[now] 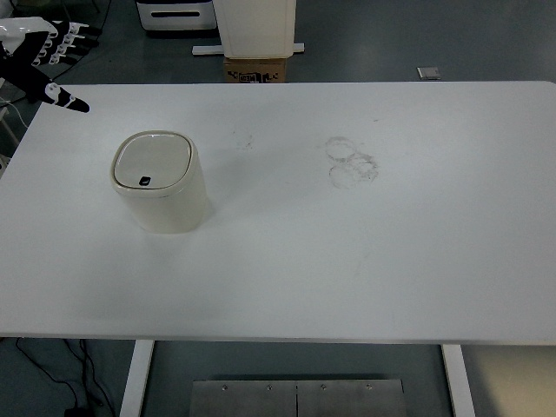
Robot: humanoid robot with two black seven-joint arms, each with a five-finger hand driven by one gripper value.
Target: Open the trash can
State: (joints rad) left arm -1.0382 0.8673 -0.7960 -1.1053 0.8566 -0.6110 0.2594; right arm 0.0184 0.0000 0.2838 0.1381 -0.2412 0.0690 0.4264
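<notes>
- okay, i'm looking down on the white table (347, 261), and the trash can (161, 182) stands upright on its left part, well in from every edge.
- its lid (152, 162) is down, lying flat and closed on the cream body, with the small dark push button (145, 182) at the lid's near edge.
- my left hand (43, 56) shows in the far left corner of the view, over the table's far left corner, well apart from the can.
- its fingers (68, 39) are spread and relaxed, holding nothing; the dark thumb (69, 100) points out over the table edge toward the right.
- nothing touches the can at all.
- faint ring-shaped smudges (352, 162) mark the tabletop around the middle, to the right of the can.
- beyond the far edge i can see a cardboard box (256, 69) on the floor with a white unit (254, 26) standing above it.
- at the near edge, the table's white legs (136, 378) and a metal plate (295, 398) show on the floor below.
</notes>
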